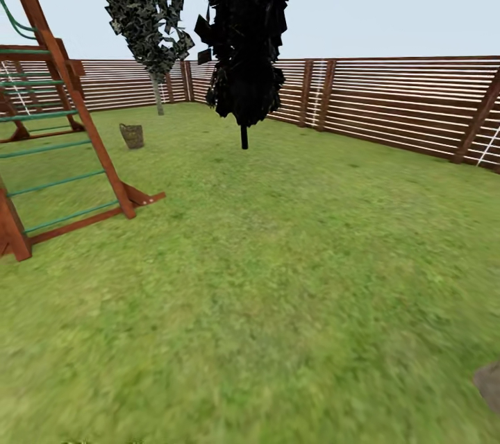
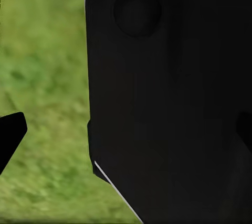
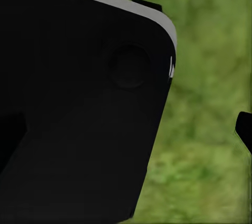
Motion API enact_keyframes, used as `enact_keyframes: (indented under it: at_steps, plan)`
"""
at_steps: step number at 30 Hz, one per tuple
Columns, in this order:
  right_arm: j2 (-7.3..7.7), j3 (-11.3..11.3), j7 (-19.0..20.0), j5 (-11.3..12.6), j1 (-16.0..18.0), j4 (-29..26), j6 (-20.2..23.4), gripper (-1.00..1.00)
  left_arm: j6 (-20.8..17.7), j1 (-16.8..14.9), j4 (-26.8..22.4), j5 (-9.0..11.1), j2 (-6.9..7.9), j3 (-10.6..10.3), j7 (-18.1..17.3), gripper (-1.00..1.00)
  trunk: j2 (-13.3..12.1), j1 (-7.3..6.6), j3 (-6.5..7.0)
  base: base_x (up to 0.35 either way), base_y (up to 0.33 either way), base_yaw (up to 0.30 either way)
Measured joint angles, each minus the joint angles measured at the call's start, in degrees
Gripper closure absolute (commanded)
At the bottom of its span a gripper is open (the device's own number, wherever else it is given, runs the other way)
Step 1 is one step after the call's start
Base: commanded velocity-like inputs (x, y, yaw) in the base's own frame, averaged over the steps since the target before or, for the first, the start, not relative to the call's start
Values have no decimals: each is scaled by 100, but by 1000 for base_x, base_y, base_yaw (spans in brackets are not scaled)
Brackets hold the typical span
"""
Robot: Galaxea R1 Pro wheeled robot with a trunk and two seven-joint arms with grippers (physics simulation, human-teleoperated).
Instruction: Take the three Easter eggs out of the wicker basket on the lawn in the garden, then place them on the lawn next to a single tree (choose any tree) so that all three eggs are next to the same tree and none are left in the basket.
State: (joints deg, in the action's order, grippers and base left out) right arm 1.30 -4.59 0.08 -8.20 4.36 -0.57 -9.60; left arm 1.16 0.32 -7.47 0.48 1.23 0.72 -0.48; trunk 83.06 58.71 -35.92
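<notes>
The wicker basket (image 1: pixel 132 136) stands small and far off on the lawn (image 1: pixel 278 277), beyond the foot of the play frame. Its inside is too distant to make out, so the eggs are hidden. Behind it, near the fence corner, rises the tree (image 1: pixel 158 98) with the pale trunk and dark jagged foliage. In the left wrist view my left gripper (image 2: pixel 126 132) is open, its fingertips (image 2: pixel 11 132) at the picture's edges, with a black part of my own body in front. My right gripper (image 3: pixel 126 132) is open too, one fingertip (image 3: pixel 244 128) over grass.
A wooden play frame (image 1: pixel 62 125) with green rungs stands at the left. A tree with a thin black trunk (image 1: pixel 244 135) grows mid-lawn. The brown slatted fence (image 1: pixel 403 104) closes the back and right. A grey patch (image 1: pixel 489 385) lies at the lower right.
</notes>
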Motion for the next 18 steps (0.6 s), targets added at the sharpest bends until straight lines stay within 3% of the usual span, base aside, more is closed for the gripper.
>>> enact_keyframes:
  at_steps: [13,18]
  plan:
    - [0,0,0,1,0,0,0,-100,0,0,0,0,0,0,8,-100,0,-2,-8,323,0,277]
    - [0,0,0,-8,1,0,0,-100,0,0,0,0,0,0,8,-100,0,-2,-19,340,0,79]
